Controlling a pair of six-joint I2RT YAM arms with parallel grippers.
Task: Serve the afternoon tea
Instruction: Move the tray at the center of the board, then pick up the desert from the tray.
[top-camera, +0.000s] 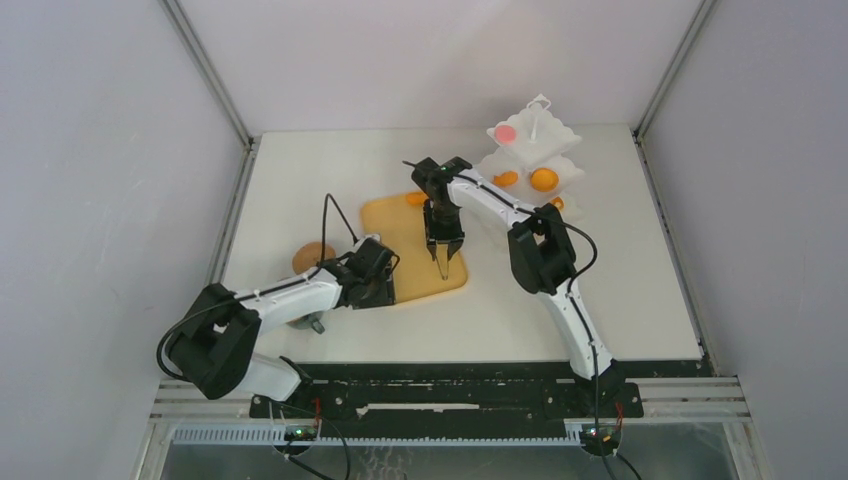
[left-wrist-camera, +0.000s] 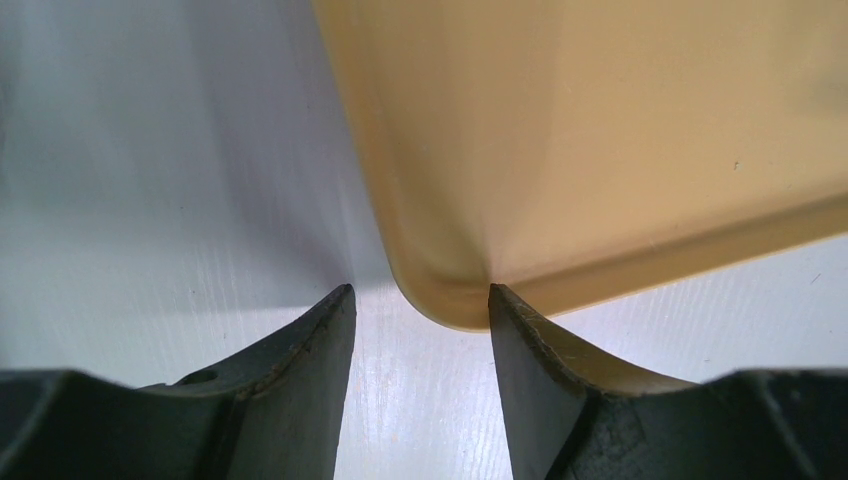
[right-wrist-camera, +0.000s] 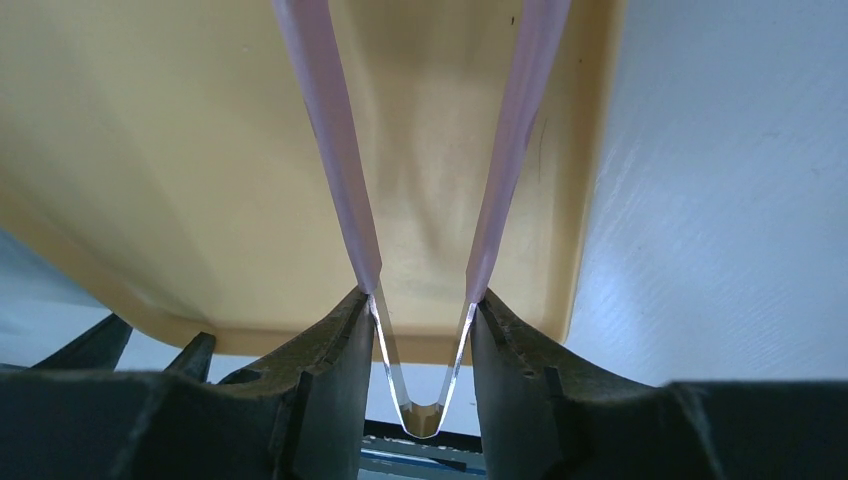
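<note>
Gripping pink tongs (right-wrist-camera: 335, 170) in right gripper (right-wrist-camera: 420, 300), for lifting pastries (top-camera: 543, 179); holding left gripper (left-wrist-camera: 420, 295) open at board (left-wrist-camera: 600, 130) corner, probably steadying.

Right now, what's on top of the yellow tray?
One orange tart sits at the far end of the tray. The right pincer holds pink tongs over it. The arm covers part of the tray, so that patch is hidden.

The right gripper (right-wrist-camera: 420, 298) pinches the pink tongs (right-wrist-camera: 330, 150) near their bend, above the tan board (right-wrist-camera: 150, 170)
</note>
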